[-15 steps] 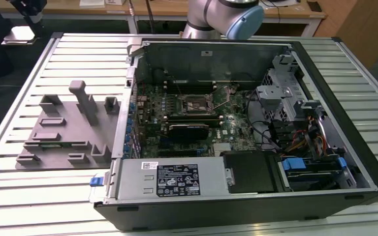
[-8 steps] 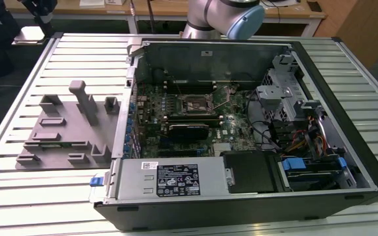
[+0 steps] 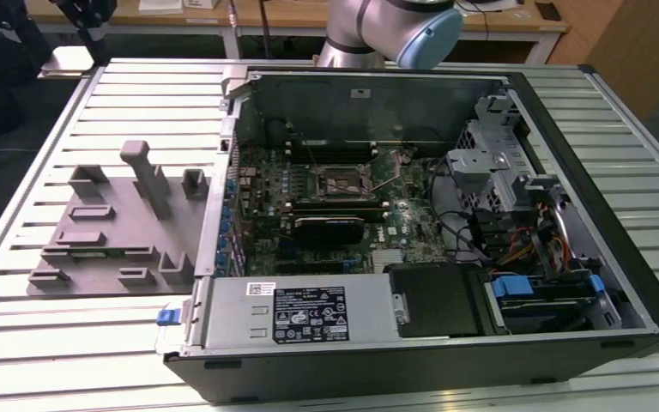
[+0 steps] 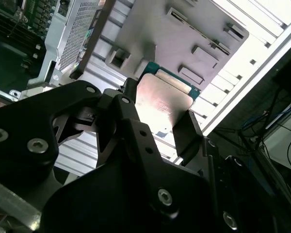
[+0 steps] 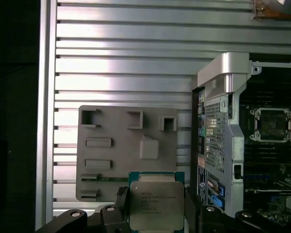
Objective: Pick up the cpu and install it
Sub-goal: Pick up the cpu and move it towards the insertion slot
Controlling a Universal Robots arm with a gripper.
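Note:
The cpu (image 5: 156,204) is a flat square chip with a silvery lid and a green edge. My gripper (image 5: 156,213) is shut on it, one black finger on each of two opposite sides. In the second wrist view the cpu (image 4: 162,99) shows the same way between the fingers (image 4: 186,131) of the gripper (image 4: 160,119). It hangs well above the slatted table, over the grey plastic tray (image 5: 111,145). The black-framed socket (image 5: 271,124) lies open on the motherboard inside the computer case, off to one side of the cpu. The exterior view also has the socket (image 3: 347,180).
The open computer case (image 3: 604,283) lies on the slatted metal table (image 3: 78,343), with a power supply (image 3: 295,313), drive bays and cables inside. The grey tray (image 3: 112,223) with upright posts stands at the exterior view's left. The arm's base (image 3: 387,30) rises behind the case.

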